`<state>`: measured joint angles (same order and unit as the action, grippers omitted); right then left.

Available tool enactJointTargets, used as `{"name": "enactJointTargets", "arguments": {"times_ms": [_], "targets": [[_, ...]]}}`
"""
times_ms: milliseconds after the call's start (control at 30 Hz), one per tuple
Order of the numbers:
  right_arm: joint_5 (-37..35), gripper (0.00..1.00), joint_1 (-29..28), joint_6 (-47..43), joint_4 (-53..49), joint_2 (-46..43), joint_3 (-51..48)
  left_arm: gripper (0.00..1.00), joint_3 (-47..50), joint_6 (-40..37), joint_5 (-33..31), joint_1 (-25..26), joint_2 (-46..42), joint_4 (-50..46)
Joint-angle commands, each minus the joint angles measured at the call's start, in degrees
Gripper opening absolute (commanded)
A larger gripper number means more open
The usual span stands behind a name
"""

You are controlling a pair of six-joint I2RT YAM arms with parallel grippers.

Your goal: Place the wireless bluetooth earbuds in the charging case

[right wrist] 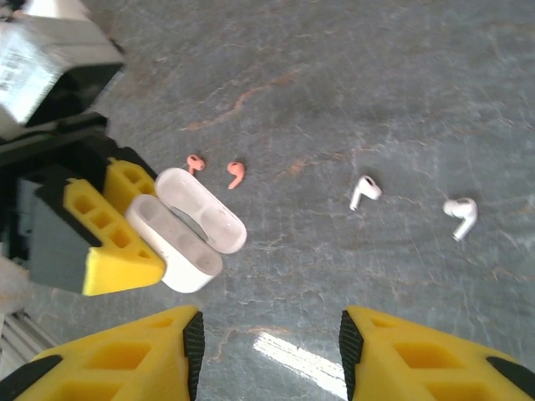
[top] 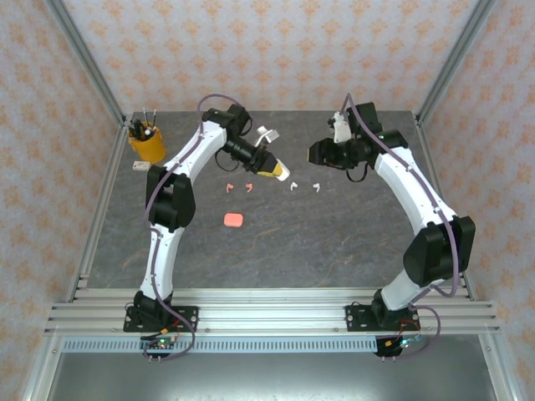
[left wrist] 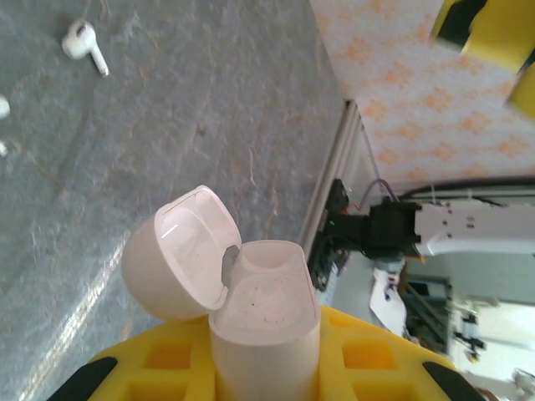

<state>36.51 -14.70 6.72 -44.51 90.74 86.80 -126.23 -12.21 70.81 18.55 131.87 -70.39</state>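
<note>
1. One white earbud [right wrist: 364,190] lies on the grey tabletop [right wrist: 401,75]. In the right wrist view it is to the right of the white case [right wrist: 196,225] and clear of it. The other white earbud [right wrist: 461,214] lies further out on that same side.
2. Two pink earbuds lie on the opposite side. One pink earbud [right wrist: 195,162] shows just past the white case's lid, and the second pink earbud [right wrist: 236,173] is just beside the first. None of the four earbuds sits in the white case.
3. The white case is open, with its lid [left wrist: 175,255] swung back on the hinge beside the body.
4. The left pincer [right wrist: 159,224] pinches the white case's body between its yellow fingers, and the open end pokes out past the tips.
5. The right pincer [right wrist: 270,334] is spread apart. It hovers over the tabletop near the white case, on the side where the white earbuds lie.
6. A pink case [top: 233,220] lies shut on the tabletop, well apart from the white case and toward the arm bases.
7. A yellow cup [top: 146,144] holding pens stands far left of the white case in the top view, near the back corner.
</note>
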Motion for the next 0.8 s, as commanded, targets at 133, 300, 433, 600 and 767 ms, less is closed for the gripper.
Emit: {"name": "enactJointTargets", "arguments": {"times_ms": [133,300,433,600,767], "targets": [[-11.66,0.48,0.71,13.29,0.07,-5.20,-4.38,0.00,-0.83,12.49,-16.61,4.09,-7.60,14.07],[-15.51,0.48,0.90,18.34,-0.35,-6.75,-7.79,0.00,5.15,16.31,-29.36,6.70,-13.09,22.41],[-16.81,0.48,0.92,19.81,-0.40,-7.21,-9.78,0.00,10.49,17.38,-38.74,8.67,-16.47,28.44],[-19.51,0.48,0.97,20.49,-1.45,-7.42,-10.96,0.00,18.35,14.06,-55.52,12.89,-21.48,34.07],[-21.43,0.48,1.01,20.96,-2.55,-6.48,-10.48,0.00,28.23,14.19,-60.29,16.30,-26.89,43.65]]}}
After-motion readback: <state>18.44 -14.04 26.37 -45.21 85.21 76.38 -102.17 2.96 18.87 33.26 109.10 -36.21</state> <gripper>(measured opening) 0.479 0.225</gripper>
